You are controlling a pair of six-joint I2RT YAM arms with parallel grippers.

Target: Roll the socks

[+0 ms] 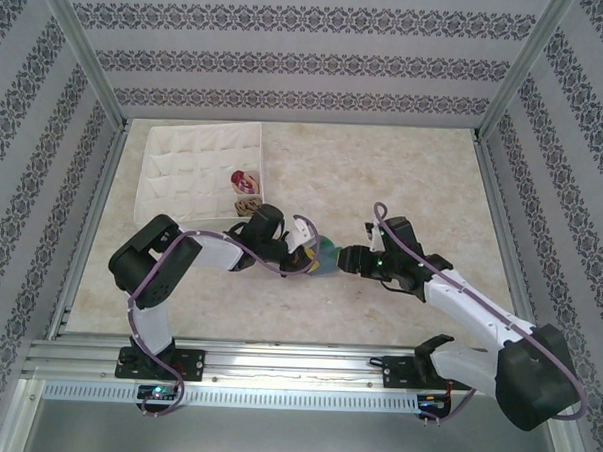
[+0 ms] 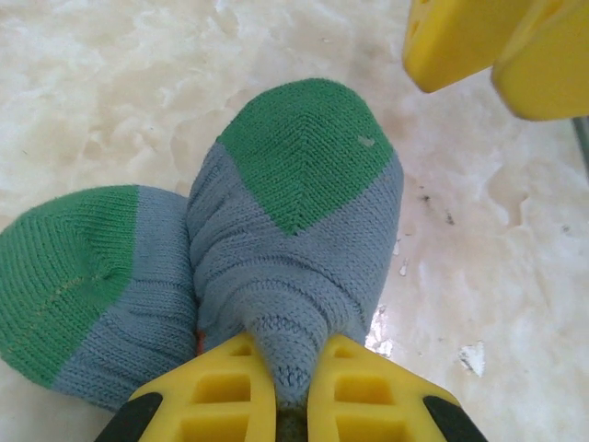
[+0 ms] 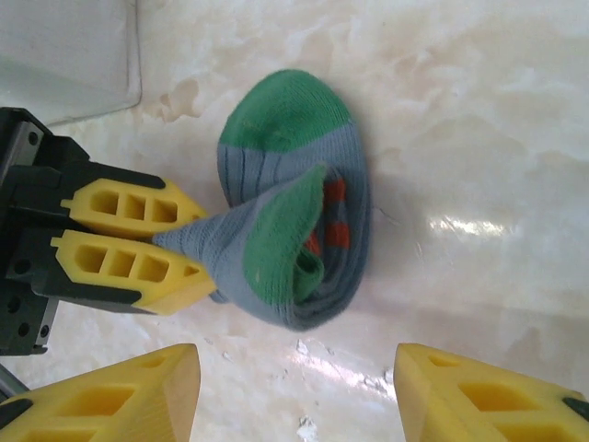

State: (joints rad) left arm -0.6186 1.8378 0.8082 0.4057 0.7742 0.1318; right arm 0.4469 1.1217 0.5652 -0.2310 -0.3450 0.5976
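Socks number three on this table. One blue sock (image 3: 276, 175), green at toe and heel with orange stripes, lies bunched on the table (image 3: 479, 138). The left gripper (image 3: 204, 245) is clamped on a fold of it, its yellow fingers (image 3: 129, 204) pinched together with grey-blue knit squeezed between them. The rest of the bundle rests on the surface just past those fingertips.

The right gripper (image 3: 296, 361) faces it from the opposite side, its two fingers spread wide apart. It holds nothing and touches nothing, and the sock sits just ahead of its tips, short of the gap between them.

The other two socks, a maroon roll (image 1: 243, 178) and a brown roll (image 1: 248, 206), sit in separate neighbouring compartments of the single white box (image 1: 185, 146). That box stands behind the left gripper toward the far left corner, and its near corner is close beside the left wrist.

Bare tabletop lies beyond the right gripper, out to the far and right edges. A further strip runs between both grippers and the metal rail (image 1: 296, 358) along the near edge. On the left gripper's box side the room is tight.
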